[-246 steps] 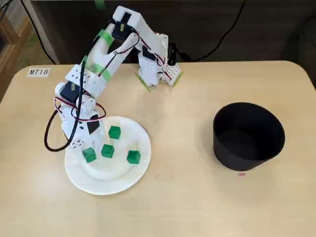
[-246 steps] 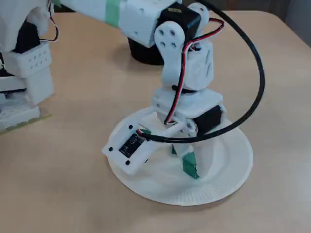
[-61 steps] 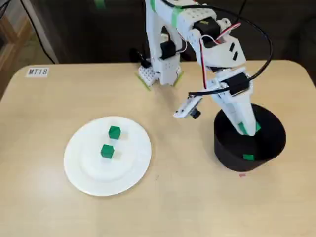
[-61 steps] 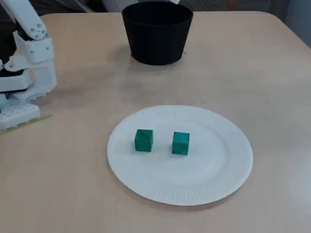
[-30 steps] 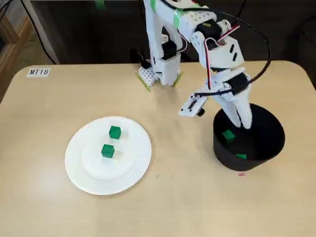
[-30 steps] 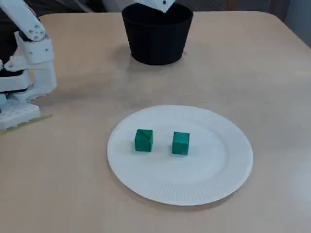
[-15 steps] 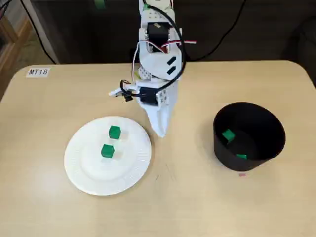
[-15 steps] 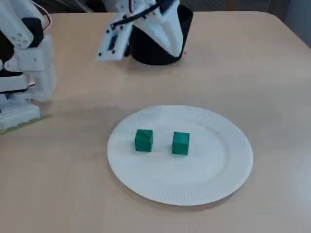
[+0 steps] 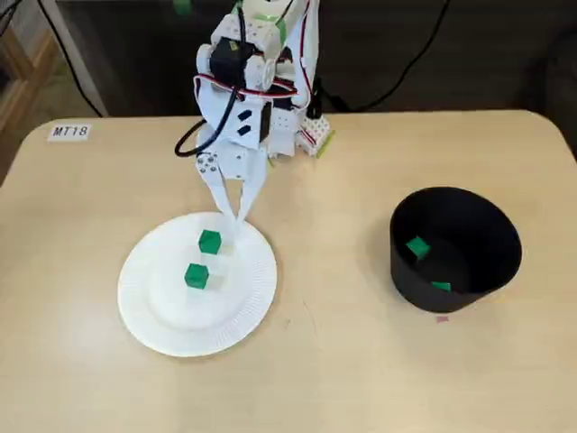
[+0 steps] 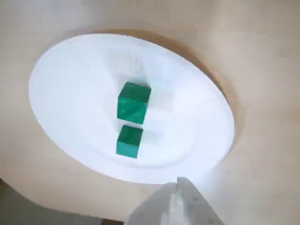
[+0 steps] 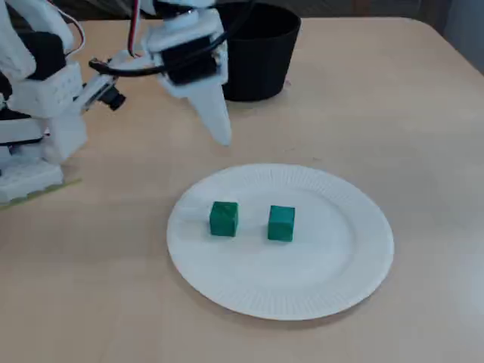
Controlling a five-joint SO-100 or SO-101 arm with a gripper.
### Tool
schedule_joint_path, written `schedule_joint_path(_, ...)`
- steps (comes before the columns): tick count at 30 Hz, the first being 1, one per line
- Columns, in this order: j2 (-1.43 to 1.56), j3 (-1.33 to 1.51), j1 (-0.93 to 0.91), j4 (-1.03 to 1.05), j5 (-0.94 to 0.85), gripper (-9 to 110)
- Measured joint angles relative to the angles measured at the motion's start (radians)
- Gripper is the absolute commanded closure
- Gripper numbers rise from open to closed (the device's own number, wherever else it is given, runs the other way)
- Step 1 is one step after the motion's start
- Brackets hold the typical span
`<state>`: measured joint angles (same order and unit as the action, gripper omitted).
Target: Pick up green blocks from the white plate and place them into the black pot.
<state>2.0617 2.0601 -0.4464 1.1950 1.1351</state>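
Fixed view: white two-finger gripper (image 9: 236,218), tips together and empty, has swung from round black pot (image 9: 406,280), holding two green blocks (image 9: 416,247), back toward white paper plate (image 9: 257,311); two green cubes (image 9: 209,241) await pickup.

A white plate (image 11: 333,280) lies in the middle of the bench (image 11: 423,113). Two green blocks sit on it side by side, near each other but not touching: the left green block (image 11: 224,218) and the right green block (image 11: 281,223). A black pot (image 11: 253,53) stands at the far side. The white arm (image 11: 45,83) stands at the left. Its tool (image 11: 221,136) points down above the bench, between the pot and the plate, well apart from both blocks. It looks like one white point here, so I cannot tell how its jaws stand.
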Motion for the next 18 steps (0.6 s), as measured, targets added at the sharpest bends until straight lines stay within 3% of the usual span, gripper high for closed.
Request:
schedule_joint_path(10, -0.040, 0.009, -0.020, -0.071, 0.104, 104)
schedule_joint_path(18, -0.107, 0.011, -0.075, -0.146, -0.031, 103)
